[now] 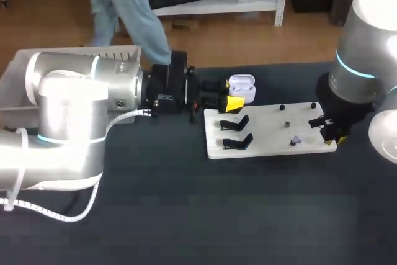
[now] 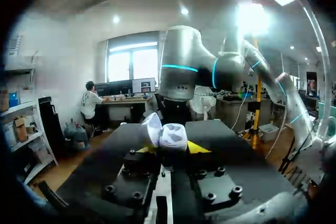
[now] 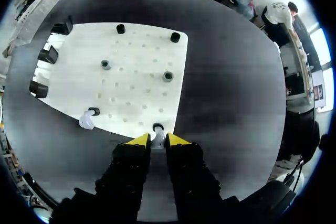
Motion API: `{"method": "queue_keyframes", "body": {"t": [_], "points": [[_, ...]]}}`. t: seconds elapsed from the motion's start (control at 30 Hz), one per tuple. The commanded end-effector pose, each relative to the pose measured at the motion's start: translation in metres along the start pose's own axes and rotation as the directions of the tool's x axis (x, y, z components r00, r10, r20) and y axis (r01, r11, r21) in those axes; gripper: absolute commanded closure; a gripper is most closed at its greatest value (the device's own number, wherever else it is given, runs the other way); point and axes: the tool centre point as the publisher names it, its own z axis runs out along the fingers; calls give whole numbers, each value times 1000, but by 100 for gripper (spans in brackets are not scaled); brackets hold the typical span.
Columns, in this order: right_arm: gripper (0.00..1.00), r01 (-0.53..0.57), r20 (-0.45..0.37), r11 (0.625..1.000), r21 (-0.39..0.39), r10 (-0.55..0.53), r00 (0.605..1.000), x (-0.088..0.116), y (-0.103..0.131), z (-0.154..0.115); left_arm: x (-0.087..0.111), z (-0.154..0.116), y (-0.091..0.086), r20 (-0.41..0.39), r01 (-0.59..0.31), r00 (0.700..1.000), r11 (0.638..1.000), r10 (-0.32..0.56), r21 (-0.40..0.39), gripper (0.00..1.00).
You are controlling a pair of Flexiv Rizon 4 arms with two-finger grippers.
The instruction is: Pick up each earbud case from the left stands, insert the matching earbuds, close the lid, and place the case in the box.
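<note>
A white earbud case (image 1: 242,86) with its lid up is held level beyond the white board's (image 1: 267,147) far left corner, my left gripper (image 1: 231,102) shut on its sides. In the left wrist view the open case (image 2: 172,135) sits between the yellow tips of that gripper (image 2: 173,148). My right gripper (image 1: 330,132) hangs over the board's right edge. In the right wrist view its tips press on both sides of a white earbud (image 3: 157,139) standing in a black holder (image 3: 157,127), so the right gripper (image 3: 158,140) is shut on it. A second earbud (image 3: 86,121) rests at another holder, also seen as the earbud (image 1: 295,141) in the head view.
Three empty black case stands (image 1: 234,122) (image 1: 239,142) sit on the board's left side. Small black pegs (image 1: 282,107) (image 1: 287,123) dot its right half. A white box (image 1: 13,76) stands at the table's far left, behind my left arm. Dark tabletop lies in front of the board.
</note>
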Motion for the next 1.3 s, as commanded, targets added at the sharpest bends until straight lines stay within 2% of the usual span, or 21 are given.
{"method": "queue_keyframes", "body": {"t": [0.03, 0.17, 0.37, 0.47, 0.5, 0.57, 0.63, 0.67, 0.7, 0.83, 1.0, 1.07, 1.1, 1.3], "points": [[100, -22, 11, 1000, 16, 22, 1000, -1, 3, -14, 2, 0, -1, 8, -5, 1000, 1000, 5, -6, 100], [100, -45, 37, 998, 44, 43, 998, -1, 4, -43, 2, 0, -1, 8, -5, 1000, 1000, 5, -6, 100], [100, -63, -3, 997, 54, 63, 998, 4, 14, -85, 2, 0, -1, 8, -5, 1000, 1000, 5, -6, 100], [100, -78, -32, 994, 72, 80, 996, 9, 22, -104, 2, 0, -1, 8, -5, 1000, 1000, 5, -6, 100], [100, -111, -10, 990, 92, 112, 994, 12, 24, -111, 2, 0, -1, 8, -5, 1000, 1000, 5, -6, 100], [100, -122, -6, 990, 77, 123, 992, 16, 29, -123, 2, 0, -1, 8, -5, 1000, 1000, 5, -6, 100], [100, -109, -31, 987, 120, 114, 993, 20, 35, -136, 2, 0, -1, 8, -5, 1000, 1000, 5, -6, 100], [100, -137, -4, 985, 107, 139, 990, 22, 38, -144, 2, 0, -1, 8, -5, 1000, 1000, 5, -6, 100], [100, -128, -21, 982, 137, 132, 991, 24, 40, -150, 2, 0, -1, 8, -5, 1000, 1000, 5, -6, 100], [100, -168, -11, 978, 121, 171, 985, 32, 46, -169, 2, 0, -1, 8, -5, 1000, 1000, 5, -6, 100], [100, -169, -3, 980, 108, 171, 985, 38, 58, -183, 2, 0, -1, 8, -5, 1000, 1000, 5, -6, 100], [100, -146, -4, 978, 147, 148, 989, 37, 63, -187, 2, 0, -1, 8, -5, 1000, 1000, 5, -6, 100], [100, -157, 30, 973, 170, 154, 988, 37, 65, -190, 2, 0, -1, 8, -5, 1000, 1000, 5, -6, 100], [100, -157, 30, 973, 170, 154, 988, 37, 65, -190, 2, 0, -1, 8, -5, 1000, 1000, 5, -6, 100]]}}
